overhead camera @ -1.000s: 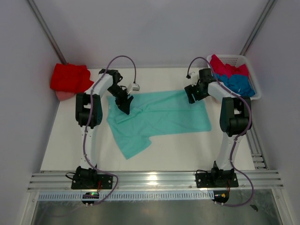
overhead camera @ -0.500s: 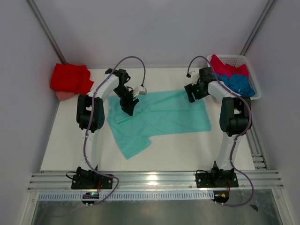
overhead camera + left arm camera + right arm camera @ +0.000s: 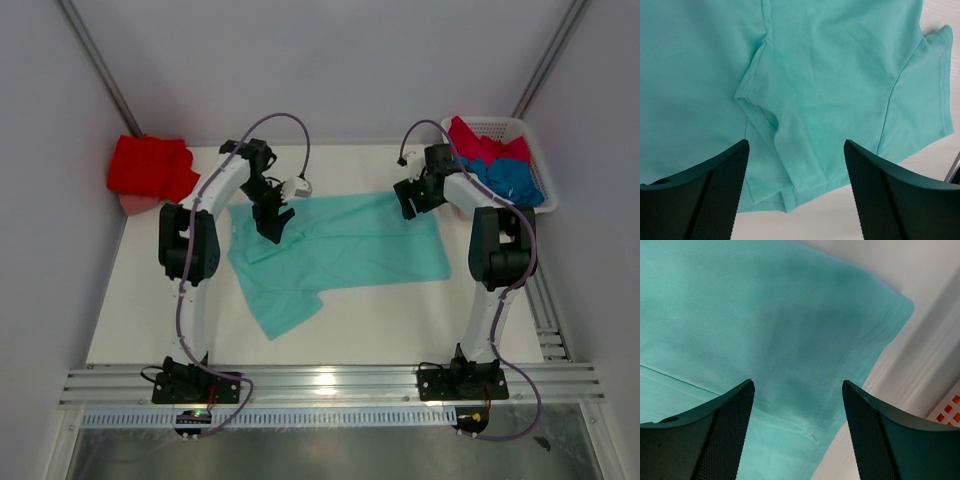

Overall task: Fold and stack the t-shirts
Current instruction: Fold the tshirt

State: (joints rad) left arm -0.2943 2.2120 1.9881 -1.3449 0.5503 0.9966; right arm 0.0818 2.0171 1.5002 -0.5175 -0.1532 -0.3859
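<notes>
The left end effector (image 3: 795, 165) is open, with nothing between its fingers. It hangs just over the mint-teal t-shirt (image 3: 340, 250), above a bumpy fold where a sleeve (image 3: 920, 95) joins the body, near the shirt's far left end. The right end effector (image 3: 797, 390) is open too and holds nothing. It hangs over the far right corner of the same shirt, close to the basket (image 3: 545, 200).

The mint-teal t-shirt lies flat in the middle of the bench (image 3: 400, 320). It looks folded over along its far side but not yet fully folded.

A red t-shirt (image 3: 150, 165) sits in a bundle at the far left corner of the bench, so that one looks done. A pink bit (image 3: 133, 203) peeks out under it; I cannot tell what it is. A blue t-shirt (image 3: 510, 180) and a crimson-pink t-shirt (image 3: 485, 145) lie crumpled in the basket at the far right corner. I think less than half the job is done.
</notes>
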